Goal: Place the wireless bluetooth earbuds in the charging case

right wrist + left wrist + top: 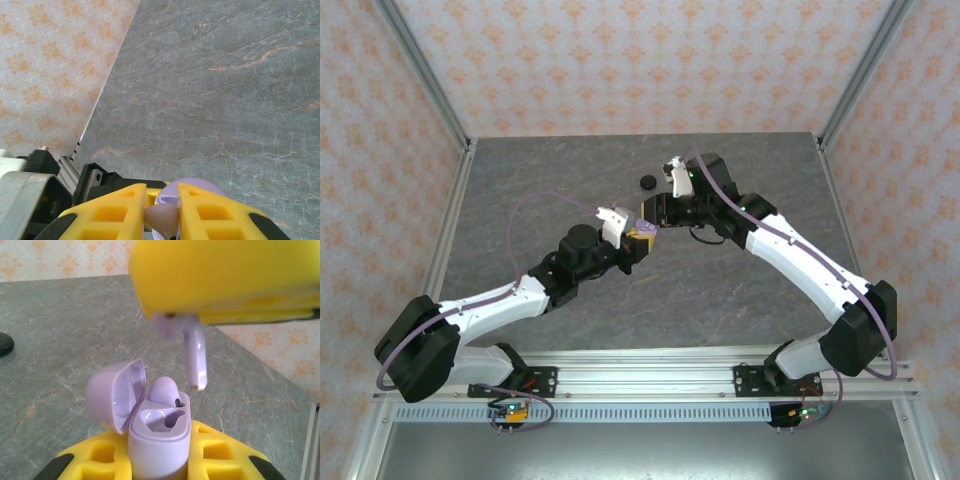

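My left gripper (160, 462) is shut on the lavender charging case (160, 440), which stands upright between its yellow fingers (97, 455). The lid (112, 392) is swung open to the left. One lavender earbud (164, 389) sits in the far slot, and the near slot (159, 419) is empty. Just above the case, my right gripper (161, 200) is shut on a second lavender earbud (195, 357) with its stem pointing down, a little right of the case. From above, both grippers meet mid-table, left gripper (638, 238) and right gripper (655, 214).
A small black round disc (645, 181) lies on the grey marbled table (550, 180) behind the grippers, also seen as a black disc (4, 344) at the far left. Patterned walls and metal posts (420, 70) enclose the table.
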